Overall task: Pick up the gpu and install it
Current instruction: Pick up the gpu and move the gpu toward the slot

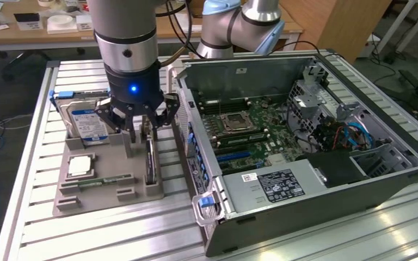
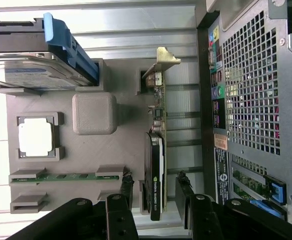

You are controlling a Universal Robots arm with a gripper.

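Half of the gpu (image 1: 150, 166) was hidden behind the gripper (image 1: 140, 144) in the exterior view. It stood on edge in the grey holder (image 1: 111, 163), between the hard drive (image 1: 85, 122) and the open computer case (image 1: 383, 179). The wrist view made it plainer: the fingers (image 2: 184, 192) were spread, one on either side of the card, with a gap on each side. Its silver bracket (image 2: 163, 60) was at the far end.

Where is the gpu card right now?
The gpu stands on edge in the gray holder, just to the exterior view's left of the open computer case, with the open tool straddling it.
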